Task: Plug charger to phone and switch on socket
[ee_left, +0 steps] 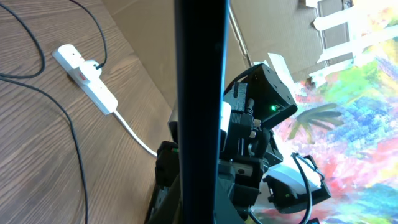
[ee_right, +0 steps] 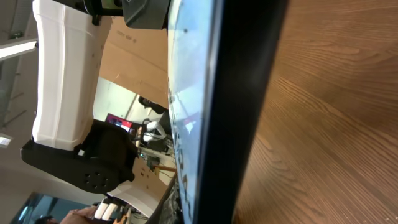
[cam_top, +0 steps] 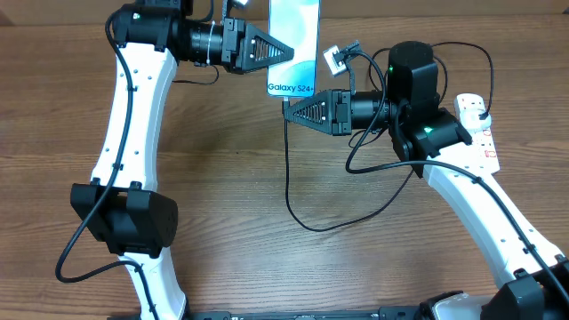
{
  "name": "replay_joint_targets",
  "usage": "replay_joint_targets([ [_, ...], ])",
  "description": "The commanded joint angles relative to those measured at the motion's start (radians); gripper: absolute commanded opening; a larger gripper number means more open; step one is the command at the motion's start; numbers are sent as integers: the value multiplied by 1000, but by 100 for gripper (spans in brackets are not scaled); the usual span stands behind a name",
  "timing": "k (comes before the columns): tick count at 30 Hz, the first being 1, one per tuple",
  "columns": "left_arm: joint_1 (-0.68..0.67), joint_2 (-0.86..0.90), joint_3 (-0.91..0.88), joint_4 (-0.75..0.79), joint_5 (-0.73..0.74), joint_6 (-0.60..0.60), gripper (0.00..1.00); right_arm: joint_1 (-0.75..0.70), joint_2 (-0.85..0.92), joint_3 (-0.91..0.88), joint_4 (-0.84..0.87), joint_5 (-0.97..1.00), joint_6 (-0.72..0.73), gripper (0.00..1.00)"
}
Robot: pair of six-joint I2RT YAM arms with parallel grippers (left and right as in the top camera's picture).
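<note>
The phone, blue-teal screen with "Galaxy S24+" at its near end, is held at the top centre. My left gripper is shut on its left edge; the left wrist view shows the phone edge-on as a dark bar. My right gripper sits at the phone's near end, shut where the charger cable meets it; the connector tip shows between the fingers and the phone. The right wrist view shows the phone's dark edge. The cable loops over the table towards the socket, also seen in the left wrist view.
The right arm covers part of the socket, and a white plug with a black cord sits in it. The socket's thick white cord runs off towards the table edge. The left arm stretches along the left side of the wooden table.
</note>
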Motion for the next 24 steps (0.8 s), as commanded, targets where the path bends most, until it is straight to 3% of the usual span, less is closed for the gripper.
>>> replay_joint_targets([
  [1, 18, -8, 9, 11, 42, 1, 4, -4, -27, 32, 12, -24, 8, 4],
  [24, 34, -8, 9, -14, 47, -41, 4, -4, -27, 32, 27, -20, 20, 4],
])
